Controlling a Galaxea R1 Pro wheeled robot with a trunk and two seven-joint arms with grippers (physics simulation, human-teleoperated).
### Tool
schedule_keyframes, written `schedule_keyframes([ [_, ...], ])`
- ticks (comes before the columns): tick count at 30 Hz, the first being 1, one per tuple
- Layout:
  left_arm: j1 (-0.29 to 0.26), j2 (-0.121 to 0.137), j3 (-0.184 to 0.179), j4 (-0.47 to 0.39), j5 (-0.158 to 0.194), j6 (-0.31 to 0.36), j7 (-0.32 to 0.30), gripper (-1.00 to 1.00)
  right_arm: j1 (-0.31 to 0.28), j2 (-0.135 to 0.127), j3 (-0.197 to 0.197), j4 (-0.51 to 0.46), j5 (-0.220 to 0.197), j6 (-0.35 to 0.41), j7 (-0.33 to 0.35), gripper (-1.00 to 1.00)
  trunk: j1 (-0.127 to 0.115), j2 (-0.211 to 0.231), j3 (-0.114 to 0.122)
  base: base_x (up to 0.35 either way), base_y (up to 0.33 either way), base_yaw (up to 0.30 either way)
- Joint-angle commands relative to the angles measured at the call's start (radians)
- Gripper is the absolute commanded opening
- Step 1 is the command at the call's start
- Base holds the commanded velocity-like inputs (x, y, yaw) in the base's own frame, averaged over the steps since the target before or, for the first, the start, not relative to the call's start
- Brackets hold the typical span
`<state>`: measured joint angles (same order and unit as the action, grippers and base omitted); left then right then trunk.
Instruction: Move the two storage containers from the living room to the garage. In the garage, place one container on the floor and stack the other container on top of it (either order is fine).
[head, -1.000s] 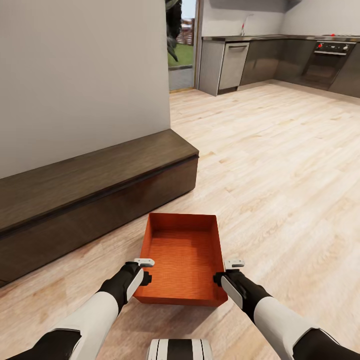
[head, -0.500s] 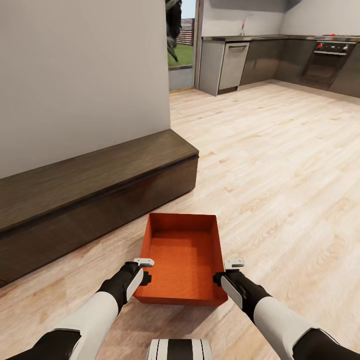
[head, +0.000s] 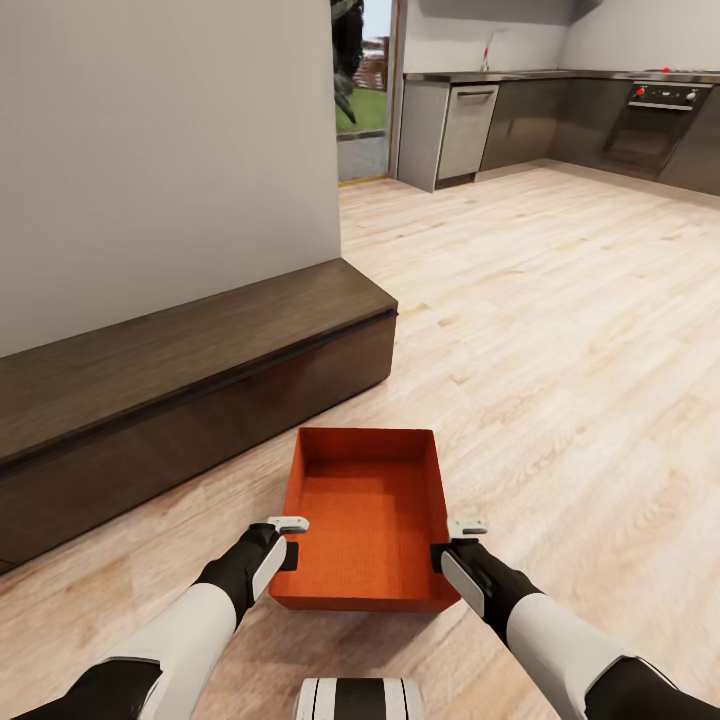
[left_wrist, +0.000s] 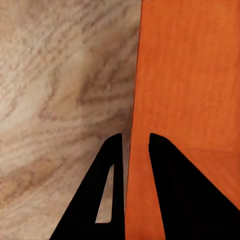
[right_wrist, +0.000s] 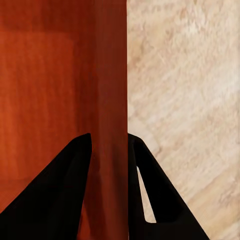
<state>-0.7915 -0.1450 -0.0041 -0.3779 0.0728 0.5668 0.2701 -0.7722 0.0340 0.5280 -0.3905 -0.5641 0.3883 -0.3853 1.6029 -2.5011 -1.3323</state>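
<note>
Living room, wood plank floor (head: 560, 330): light, glossy, running back to a kitchen with a dishwasher (head: 466, 130) and an oven (head: 655, 125) under a long counter; no grey concrete to be seen, so the robot is judged not yet in the garage. White wall (head: 170, 150): at left of the head view, with an open doorway (head: 362, 100) past its end, showing grass outside. Long dark low cabinet (head: 190, 385): along the foot of that wall, near the container's far left corner but apart from it. Storage container (head: 367, 515): one orange-red open-top bin, empty, held level between the two arms and still resting on the planks. Left gripper (left_wrist: 131, 150): jaws astride the bin's left wall, clenched on it. Right gripper (right_wrist: 111, 150): jaws likewise pinched on the right wall. Status: first bin in hand for carrying; lifting, transport to the garage, setting down, fetching the second bin and stacking all remain.
</note>
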Motion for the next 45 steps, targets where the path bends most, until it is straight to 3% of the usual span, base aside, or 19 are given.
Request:
schedule_keyframes([
  [1,0.000,0.001,-0.002,-0.002,-0.036,0.013,0.009,-1.00,-0.001,-0.002,0.008,-0.001,0.015,0.011,-0.013,-1.00,0.000,0.000,-0.001,0.000,0.000,0.000],
  [16,0.000,-0.001,-0.003,-0.003,-0.036,0.012,0.010,-1.00,-0.001,-0.004,0.008,-0.001,0.014,0.010,-0.013,-1.00,0.000,0.000,-0.001,0.000,0.000,0.000],
  [22,0.000,0.001,-0.004,-0.002,-0.036,0.012,0.009,-1.00,-0.001,-0.005,0.008,-0.001,0.015,0.009,-0.013,-1.00,-0.003,0.001,0.022,0.000,0.000,0.000],
  [45,0.000,0.001,-0.004,-0.002,-0.036,0.012,0.009,-1.00,-0.001,-0.006,0.008,-0.001,0.015,0.009,-0.013,-1.00,-0.091,0.162,0.095,0.000,0.000,0.000],
])
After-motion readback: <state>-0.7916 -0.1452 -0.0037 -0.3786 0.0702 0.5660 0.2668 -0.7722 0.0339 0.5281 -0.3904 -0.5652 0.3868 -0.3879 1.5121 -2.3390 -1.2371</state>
